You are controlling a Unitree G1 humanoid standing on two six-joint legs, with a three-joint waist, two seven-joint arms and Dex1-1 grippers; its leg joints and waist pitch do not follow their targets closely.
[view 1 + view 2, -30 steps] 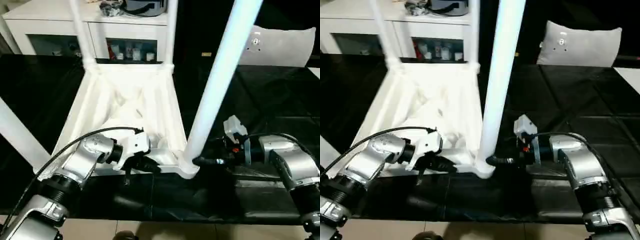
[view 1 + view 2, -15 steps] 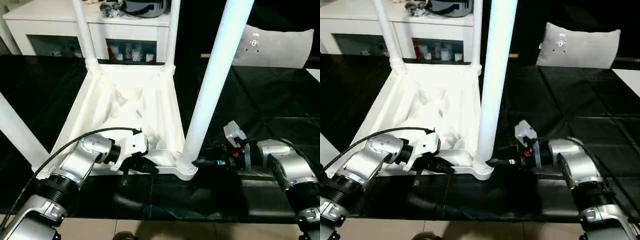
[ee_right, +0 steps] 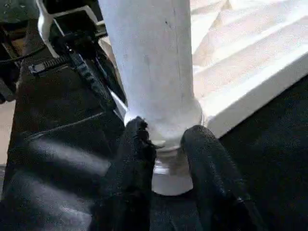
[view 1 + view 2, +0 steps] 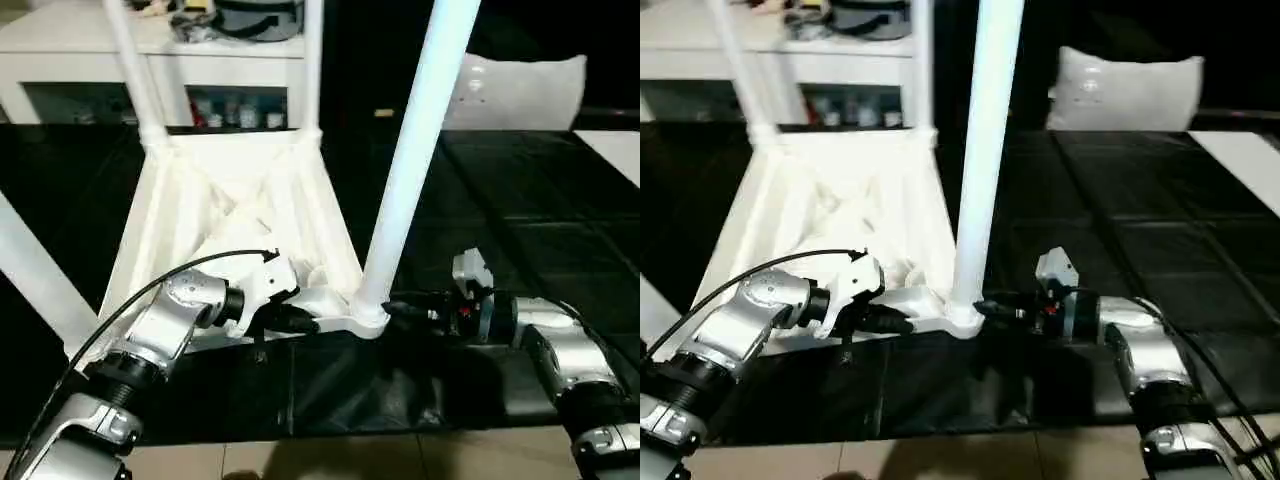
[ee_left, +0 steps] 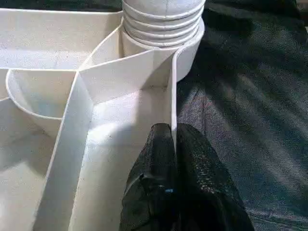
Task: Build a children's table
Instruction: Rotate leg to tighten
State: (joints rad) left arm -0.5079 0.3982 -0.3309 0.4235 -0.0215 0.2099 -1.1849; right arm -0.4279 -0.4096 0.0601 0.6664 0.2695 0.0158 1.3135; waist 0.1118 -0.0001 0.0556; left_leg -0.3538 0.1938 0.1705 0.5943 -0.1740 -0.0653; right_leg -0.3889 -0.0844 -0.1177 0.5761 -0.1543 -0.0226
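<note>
Your left gripper (image 5: 174, 144) pinching the white ribbed plastic tabletop (image 4: 235, 215) rim, your right gripper (image 3: 166, 144) at the side of the upright white tapered leg (image 4: 405, 180) base, black mat (image 4: 520, 200) beneath.

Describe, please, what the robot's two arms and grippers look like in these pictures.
Both forearms are silver metal cylinders with ribbed black joint rings. The left arm ends in a white wrist housing, with a thin black cable looping over it. The right arm carries a small white block and a red spot at its wrist. The left gripper and right gripper have black, finely textured fingers.
</note>
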